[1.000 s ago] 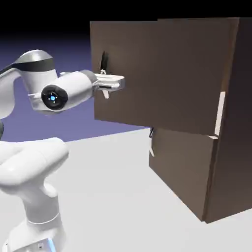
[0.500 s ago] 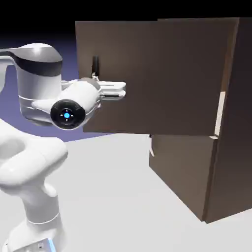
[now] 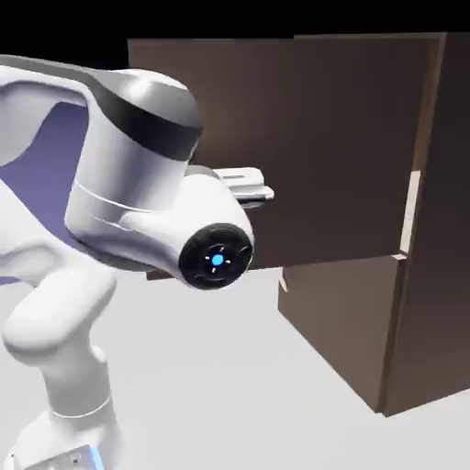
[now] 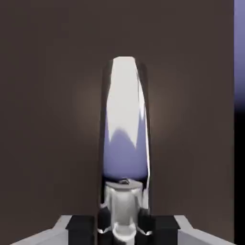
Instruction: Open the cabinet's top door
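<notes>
My white jointed arm [image 3: 138,193] fills the exterior view's left, its bulky forearm standing between the camera and the door's free edge, so that view shows neither the handle nor the grip; only the pale body of my hand [image 3: 243,184] shows past the wrist, lying level against the panel, which I judge suits a handle that runs upright.

The hand view settles the matter; the slim glossy pale vertical handle [image 4: 124,124] stands dead centre, rising from between my two small grey fingertips [image 4: 109,203]; the jaws are drawn in as far as the handle lets them and clamped on its lower end. I judge the grip is kept tight because the door turns on its hinge only while the handle is held.

The large upper flat dark brown door panel [image 3: 330,147] stands swung well out from the tall dark brown wooden cabinet [image 3: 441,229], a pale strip showing at the hinge side; the task looks far along. Below, the shorter lower dark brown door [image 3: 335,321] sits flush and untouched; the pale grey worktop [image 3: 211,367] carries the cabinet.
</notes>
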